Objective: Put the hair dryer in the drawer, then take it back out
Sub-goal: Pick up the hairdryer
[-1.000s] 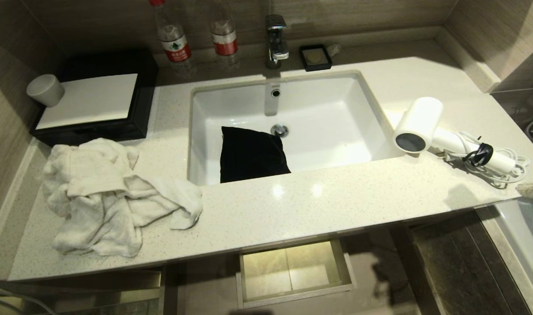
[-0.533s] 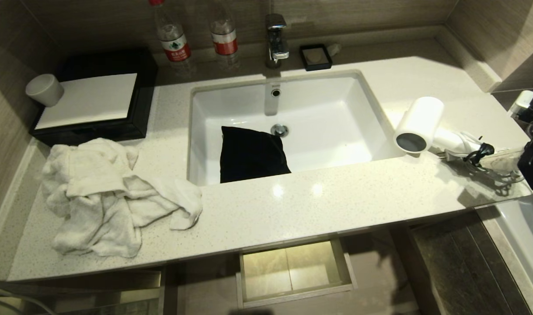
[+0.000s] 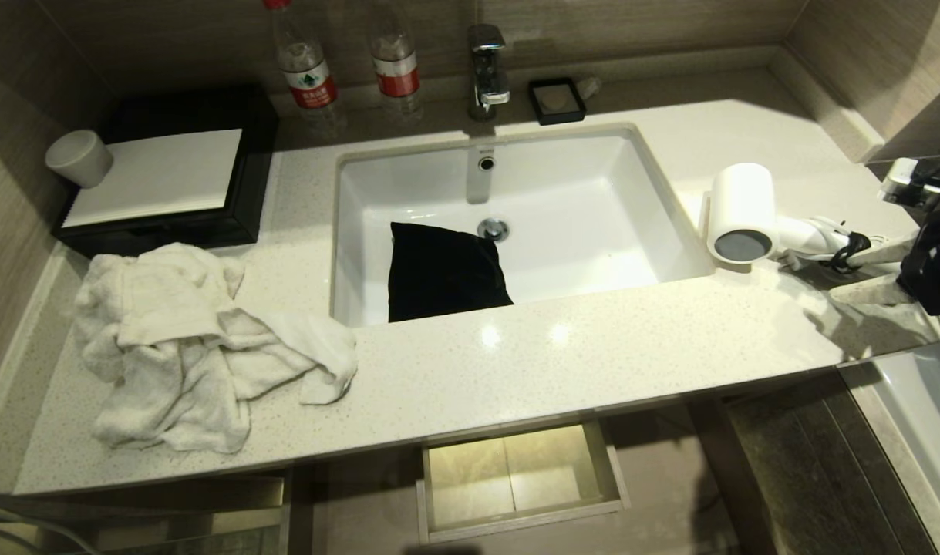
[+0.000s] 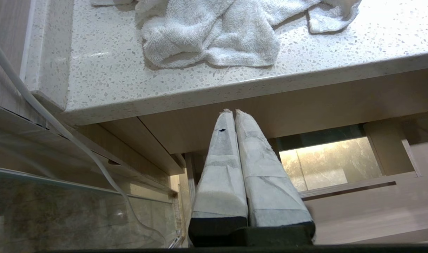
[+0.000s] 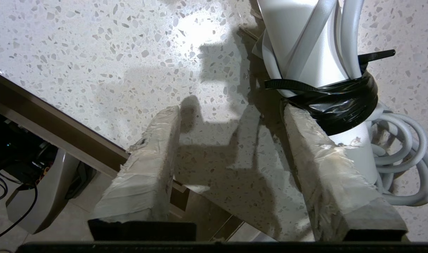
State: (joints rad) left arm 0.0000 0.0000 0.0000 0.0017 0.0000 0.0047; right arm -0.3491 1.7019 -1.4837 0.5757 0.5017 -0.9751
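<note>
Since the earlier frames the hair dryer [image 3: 755,223] has been turned slightly on the surface [image 3: 562,354] right of the sink [image 3: 508,223], and the right tool [image 5: 231,119] brought in beside its handle, fingers apart, one perhaps touching the black tie [image 5: 336,102]; the left tool [image 4: 233,116], fingers together, is parked near the open drawer [image 3: 516,478].

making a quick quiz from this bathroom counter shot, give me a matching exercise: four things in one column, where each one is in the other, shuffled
Things:
1. hair dryer
2. towel
3. black pouch
4. drawer

Places:
a. inside the sink basin
b. open, below the countertop's front edge
c. countertop, right of the sink
d. countertop, left of the sink

Pairs: 1-c, 2-d, 3-a, 4-b
</note>
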